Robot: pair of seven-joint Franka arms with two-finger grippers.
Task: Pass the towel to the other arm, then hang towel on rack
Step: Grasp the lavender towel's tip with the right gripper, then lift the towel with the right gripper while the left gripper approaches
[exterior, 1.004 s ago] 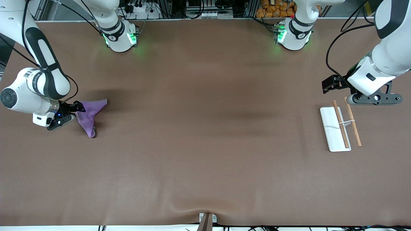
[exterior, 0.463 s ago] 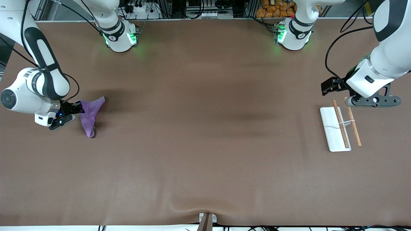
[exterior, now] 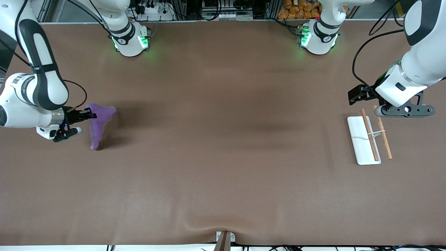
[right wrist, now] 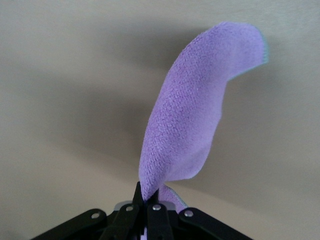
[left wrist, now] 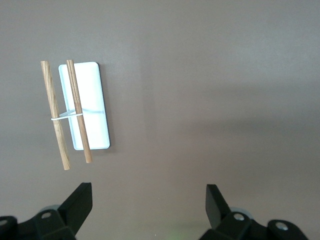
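Note:
The purple towel [exterior: 97,123] hangs from my right gripper [exterior: 91,115] at the right arm's end of the table, its lower tip close to the tabletop. The gripper is shut on the towel's upper corner; the right wrist view shows the cloth [right wrist: 187,120] pinched between the shut jaws of that gripper [right wrist: 150,197]. The rack [exterior: 369,137] with its white base and two wooden rods stands at the left arm's end. My left gripper [exterior: 406,109] hovers open and empty above the table just beside the rack's end toward the robots. The rack [left wrist: 75,112] also shows in the left wrist view, off to one side of the open left gripper [left wrist: 149,202].
The brown tabletop [exterior: 223,139] lies between towel and rack. A small bracket [exterior: 224,238] sits at the table's edge nearest the front camera. Both arm bases [exterior: 130,40] stand along the edge farthest from the front camera.
My right gripper has lifted the towel off the table, so it now hangs nearly vertical. The left arm has barely moved.

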